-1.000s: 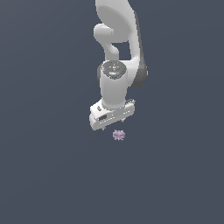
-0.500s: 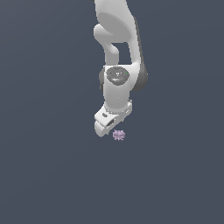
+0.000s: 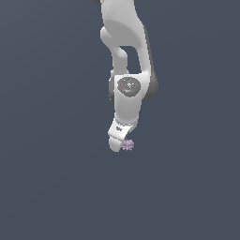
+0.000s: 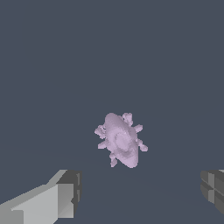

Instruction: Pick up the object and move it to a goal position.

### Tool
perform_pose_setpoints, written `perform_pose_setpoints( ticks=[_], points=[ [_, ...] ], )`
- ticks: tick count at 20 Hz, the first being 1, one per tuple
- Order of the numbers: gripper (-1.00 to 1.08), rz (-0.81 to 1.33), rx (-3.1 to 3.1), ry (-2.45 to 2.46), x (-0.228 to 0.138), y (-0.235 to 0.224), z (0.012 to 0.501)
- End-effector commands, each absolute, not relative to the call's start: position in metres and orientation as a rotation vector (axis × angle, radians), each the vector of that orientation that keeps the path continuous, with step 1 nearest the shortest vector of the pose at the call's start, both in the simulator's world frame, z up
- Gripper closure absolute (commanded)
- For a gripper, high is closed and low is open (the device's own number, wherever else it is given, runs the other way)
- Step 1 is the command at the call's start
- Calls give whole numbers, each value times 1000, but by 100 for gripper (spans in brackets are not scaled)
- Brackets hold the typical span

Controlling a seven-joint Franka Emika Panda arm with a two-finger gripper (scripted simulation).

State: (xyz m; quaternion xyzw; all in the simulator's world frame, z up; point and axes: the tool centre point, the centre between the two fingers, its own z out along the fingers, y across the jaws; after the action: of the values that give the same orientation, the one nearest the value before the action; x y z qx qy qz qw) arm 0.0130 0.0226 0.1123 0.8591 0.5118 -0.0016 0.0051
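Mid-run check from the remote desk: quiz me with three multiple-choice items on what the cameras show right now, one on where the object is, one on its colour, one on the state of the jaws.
1. In the wrist view, where does the object lie relative to the gripper?
A. Clamped between the fingers
B. Ahead of the fingers, touching neither
C. Out of the picture

2. What colour is the object?
A. Bright green
B. Pale purple-pink
C. Orange

3. How do the jaws stand?
A. Open, holding nothing
B. Shut on the object
C. Shut and empty

Answers:
1. B: a dark gap separates the blob from both fingers.
2. B: it shows pale purple-pink in both views, beside the gripper in the exterior view.
3. A: the two fingers sit far apart at opposite sides with nothing between them.
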Motion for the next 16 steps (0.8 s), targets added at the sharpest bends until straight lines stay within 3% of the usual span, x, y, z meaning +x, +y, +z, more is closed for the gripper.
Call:
perform_pose_setpoints(
  ticks=[1,16],
  points=[
    [-92,-6,2627,1707,13,25,108],
    [-92,-1,2316,2121,12,37,91]
  ],
)
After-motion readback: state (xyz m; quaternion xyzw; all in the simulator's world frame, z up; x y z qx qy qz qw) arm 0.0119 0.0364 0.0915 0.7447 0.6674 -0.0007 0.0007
